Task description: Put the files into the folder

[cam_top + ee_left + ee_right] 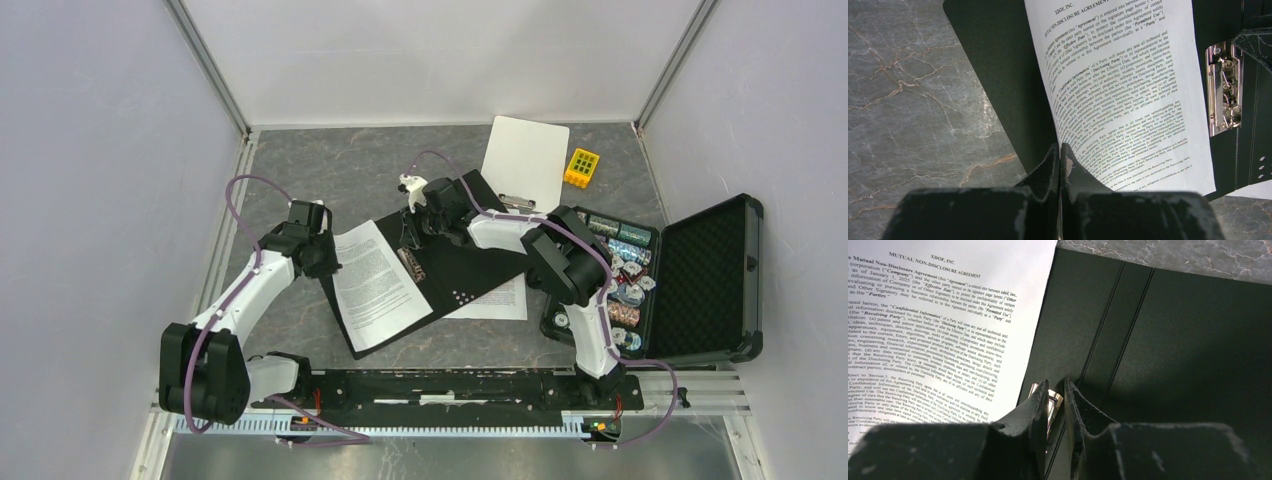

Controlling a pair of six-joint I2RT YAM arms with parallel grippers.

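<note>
Top external view: folder (450, 270) lies open in the middle of the tabletop (330, 175), with one sheet on it.
The folder is black side up. One printed sheet (378, 275) covers its left half, short of the folder's left edge. The second sheet (500, 300) pokes out from under the folder's near right side. The left hand (1060, 147) is clenched on the first sheet's edge. The right hand (1055, 387) has its jaws narrow around the metal clip (1049, 402), can't tell if it's actually gripping.

Second sheet (500, 303) mostly hidden under folder (460, 275); clip (1052, 407) partly behind right gripper (1055, 387).
</note>
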